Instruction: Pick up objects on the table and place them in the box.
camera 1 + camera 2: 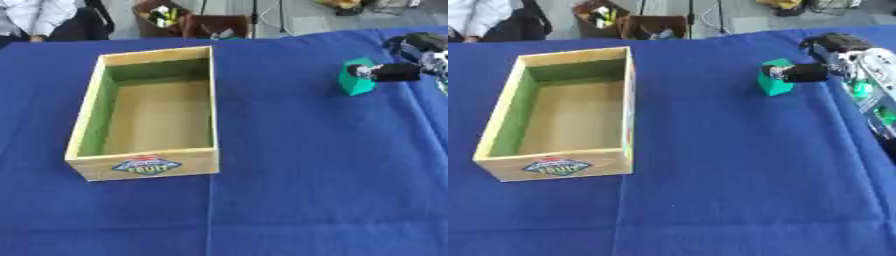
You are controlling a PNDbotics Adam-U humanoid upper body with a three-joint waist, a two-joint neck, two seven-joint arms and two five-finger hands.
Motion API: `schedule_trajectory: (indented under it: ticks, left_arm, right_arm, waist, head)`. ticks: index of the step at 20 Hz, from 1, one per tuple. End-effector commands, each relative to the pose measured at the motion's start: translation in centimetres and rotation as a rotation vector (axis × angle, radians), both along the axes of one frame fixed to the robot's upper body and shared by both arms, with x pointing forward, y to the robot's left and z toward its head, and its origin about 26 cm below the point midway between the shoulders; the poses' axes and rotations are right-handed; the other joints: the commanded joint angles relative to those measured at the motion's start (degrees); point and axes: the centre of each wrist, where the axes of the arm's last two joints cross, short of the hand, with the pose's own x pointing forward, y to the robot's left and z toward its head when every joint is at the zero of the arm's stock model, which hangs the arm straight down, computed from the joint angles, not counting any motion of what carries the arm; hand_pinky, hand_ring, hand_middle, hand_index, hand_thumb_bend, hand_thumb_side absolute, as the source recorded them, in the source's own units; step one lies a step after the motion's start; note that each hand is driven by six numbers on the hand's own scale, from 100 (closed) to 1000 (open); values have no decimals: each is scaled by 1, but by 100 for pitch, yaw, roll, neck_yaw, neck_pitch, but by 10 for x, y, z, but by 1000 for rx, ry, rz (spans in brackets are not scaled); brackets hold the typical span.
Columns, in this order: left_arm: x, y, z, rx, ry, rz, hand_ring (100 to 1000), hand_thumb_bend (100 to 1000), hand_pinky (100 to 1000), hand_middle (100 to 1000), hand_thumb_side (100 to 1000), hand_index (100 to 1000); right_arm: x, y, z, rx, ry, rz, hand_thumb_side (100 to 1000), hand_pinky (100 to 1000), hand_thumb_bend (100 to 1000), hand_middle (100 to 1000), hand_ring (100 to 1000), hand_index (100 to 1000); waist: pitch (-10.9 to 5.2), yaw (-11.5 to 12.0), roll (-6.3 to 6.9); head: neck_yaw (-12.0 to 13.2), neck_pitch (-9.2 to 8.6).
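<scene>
Grasping is under way: upper right, the right hand [805,73] is open at a small green block [773,84]; closing on it, then lifting toward the empty wooden box [553,167] is called for.

The wooden box [144,112] bears a label [146,165] on its near wall reading "FRUIT".
</scene>
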Motion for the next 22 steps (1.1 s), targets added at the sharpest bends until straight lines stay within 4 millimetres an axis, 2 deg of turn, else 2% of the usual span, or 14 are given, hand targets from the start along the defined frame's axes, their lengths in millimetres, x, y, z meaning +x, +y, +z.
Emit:
schedule_trajectory:
  ticks: [1,12,13,16,18,19,20,22]
  left_arm:
    - [-3,0,8,18,-30,-6,737,100,610,813,1000,875]
    - [-3,-1,8,15,-33,-11,736,100,610,814,1000,872]
    - [-3,-1,8,14,-32,-12,735,100,611,815,1000,867]
    - [-2,-2,8,12,-31,-13,735,100,612,816,1000,866]
    - [-2,-2,8,11,-31,-13,735,100,613,816,1000,866]
    - [-2,-2,8,11,-31,-14,735,100,613,816,1000,866]
    - [-2,-2,8,12,-30,-14,735,100,614,816,1000,866]
    - [-2,-2,8,14,-29,-14,735,100,614,817,1000,866]
  right_arm:
    - [2,-9,9,-24,-47,-46,905,909,480,828,972,964]
    - [11,-15,-1,12,-41,-71,896,907,461,811,966,958]
    - [11,-15,-1,14,-42,-73,892,903,432,778,957,940]
    - [13,-13,-1,28,-71,-78,892,899,419,748,946,908]
    - [12,-11,1,35,-99,-74,878,892,371,716,931,855]
    - [12,-10,3,40,-117,-71,899,889,336,704,926,838]
    - [11,-10,5,43,-134,-69,849,886,290,688,921,813]
    - [10,-8,6,46,-162,-66,821,884,229,670,916,794]
  waist:
    - [-96,14,-9]
    - [-11,40,17]
    - [-6,41,18]
    - [26,54,26]
    - [32,56,29]
    - [34,55,30]
    - [34,53,30]
    - [31,47,27]
  head:
    - [-41,-92]
    - [-89,-155]
    - [-92,-162]
    - [-105,-185]
    - [-100,-175]
    - [-95,-169]
    - [-90,-162]
    - [-84,-151]
